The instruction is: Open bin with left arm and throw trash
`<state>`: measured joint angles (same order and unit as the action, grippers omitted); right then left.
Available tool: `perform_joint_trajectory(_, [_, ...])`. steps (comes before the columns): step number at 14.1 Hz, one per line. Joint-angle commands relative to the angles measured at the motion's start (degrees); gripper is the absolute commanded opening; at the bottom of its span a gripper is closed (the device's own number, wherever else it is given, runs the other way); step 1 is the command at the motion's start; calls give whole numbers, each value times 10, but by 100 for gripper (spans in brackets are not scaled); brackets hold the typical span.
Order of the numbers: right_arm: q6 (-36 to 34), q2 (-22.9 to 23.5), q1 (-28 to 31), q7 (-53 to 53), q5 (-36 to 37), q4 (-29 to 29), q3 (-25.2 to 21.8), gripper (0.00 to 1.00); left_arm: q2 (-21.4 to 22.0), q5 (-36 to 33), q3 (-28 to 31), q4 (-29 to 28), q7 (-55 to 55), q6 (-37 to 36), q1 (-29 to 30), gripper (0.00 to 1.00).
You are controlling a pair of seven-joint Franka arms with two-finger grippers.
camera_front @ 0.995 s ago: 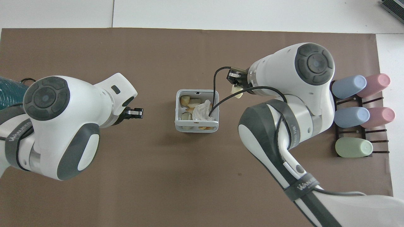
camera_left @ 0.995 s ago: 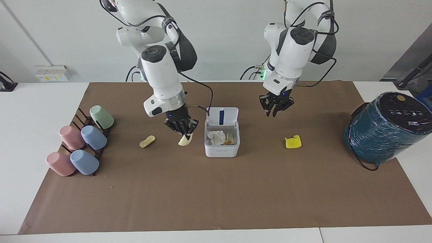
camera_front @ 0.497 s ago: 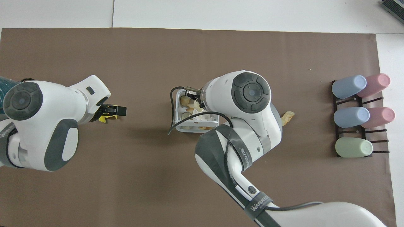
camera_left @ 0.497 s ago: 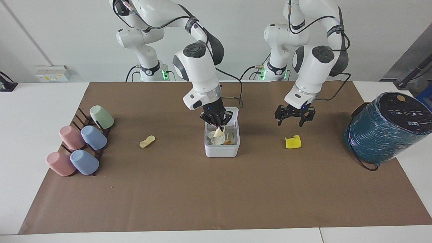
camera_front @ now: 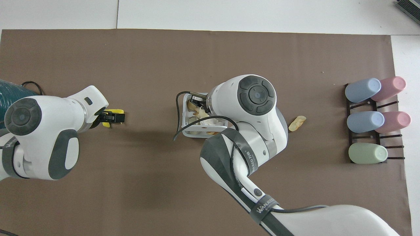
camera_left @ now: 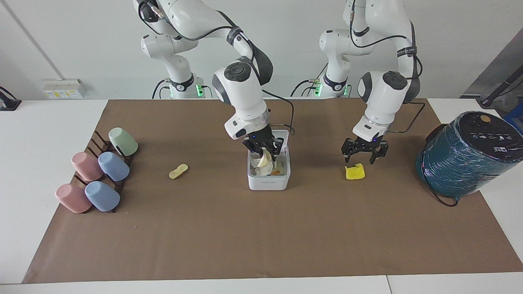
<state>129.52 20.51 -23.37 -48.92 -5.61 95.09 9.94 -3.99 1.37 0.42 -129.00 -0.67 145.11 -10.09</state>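
- Right tool (camera_left: 264,152) over open bin (camera_left: 269,179), fingers parting; whether cream peel (camera_left: 265,160) is gripped, cannot tell.
- Left tool (camera_left: 359,154) spread above yellow lump (camera_left: 354,172) beside bin: probably light, soft; pinch across its middle.

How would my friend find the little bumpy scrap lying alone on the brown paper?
Start at the rack of pastel cups at the right arm's end of the table. Between it and the small white square bin lies a pale cream peel-like scrap, tiny beside the cups and alone.

"WANJEED" on grey strap (camera_front: 264,207) around right arm; nothing else readable.
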Motion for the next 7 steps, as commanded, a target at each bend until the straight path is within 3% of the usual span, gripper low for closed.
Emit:
perform_joint_trajectory(1, [8, -3, 5, 5, -9, 6, 3, 73, -51, -4, -5, -6, 2, 71, 5, 100])
perform_joint_trajectory(3, [9, -2, 4, 5, -9, 5, 3, 76, -82, -4, -5, -7, 3, 97, 4, 100])
perform_joint_trajectory(5, [10, -3, 3, 4, -8, -1, 3, 79, -82, -4, -5, -14, 1, 91, 4, 100])
perform_joint_trajectory(6, [9, -3, 3, 5, -7, -6, 3, 91, -81, -4, -5, -14, 1, 84, 4, 88])
perform_joint_trajectory(7, [4, -5, 4, 6, 2, -12, 2, 100, -79, -4, -5, -14, 1, 65, 5, 66])
